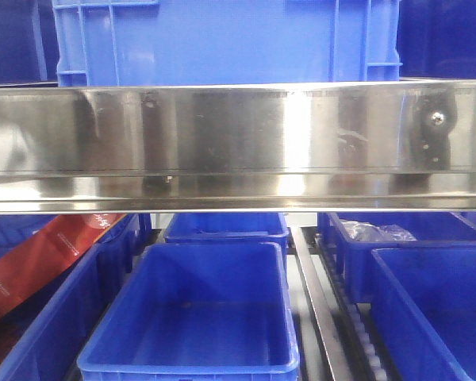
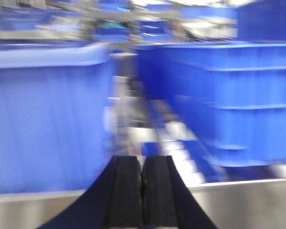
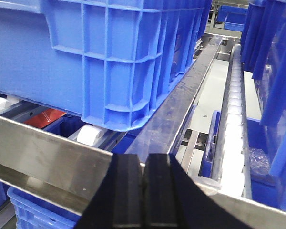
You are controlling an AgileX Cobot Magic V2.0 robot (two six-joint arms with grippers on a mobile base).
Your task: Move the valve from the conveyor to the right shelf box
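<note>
No valve and no conveyor show in any view. The shelf's shiny steel front beam (image 1: 238, 143) crosses the front view, with blue boxes above and below it. My left gripper (image 2: 142, 164) is shut with nothing between its black fingers; it hovers over the shelf beam (image 2: 248, 202), and that view is blurred by motion. My right gripper (image 3: 143, 164) is shut and empty too, just above the steel beam (image 3: 43, 152) and pointing along a roller rail (image 3: 236, 109).
An empty blue box (image 1: 194, 317) sits on the lower level, with more blue boxes to its left (image 1: 55, 317) and right (image 1: 436, 309). A back right box holds a clear plastic bag (image 1: 377, 232). A large blue crate (image 3: 109, 52) stands on the rollers. A red strip (image 1: 40, 258) lies at left.
</note>
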